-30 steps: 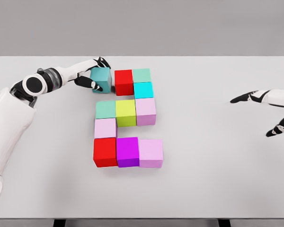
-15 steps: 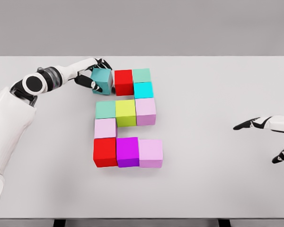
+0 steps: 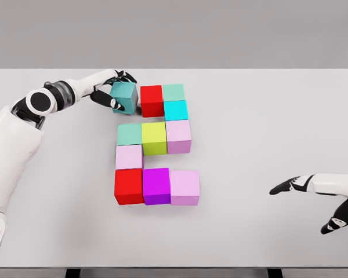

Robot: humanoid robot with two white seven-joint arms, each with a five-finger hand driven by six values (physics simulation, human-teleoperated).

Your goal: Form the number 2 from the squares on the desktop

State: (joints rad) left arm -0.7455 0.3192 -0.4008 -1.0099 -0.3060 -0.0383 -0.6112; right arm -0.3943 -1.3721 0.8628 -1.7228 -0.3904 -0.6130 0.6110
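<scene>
Coloured cubes lie on the white table [image 3: 249, 116] in a blocky figure. The top row has a red cube [image 3: 152, 100], a mint cube [image 3: 173, 92] and a cyan cube [image 3: 176, 110] below it. The middle row runs green [image 3: 129, 134], yellow [image 3: 154, 138], pink [image 3: 178, 136]. A pale pink cube [image 3: 129, 156] links down to the bottom row of red [image 3: 129, 186], magenta [image 3: 156, 185] and pink [image 3: 185, 187]. My left hand [image 3: 115, 91] is shut on a teal cube [image 3: 124, 96], tilted, just left of the top red cube. My right hand [image 3: 313, 200] hovers open at the lower right.
The table's front edge runs along the bottom of the view. My left arm [image 3: 23, 133] stretches along the table's left side.
My right hand has drawn back down and toward the front right edge. The teal cube in my left hand has hardly moved.
</scene>
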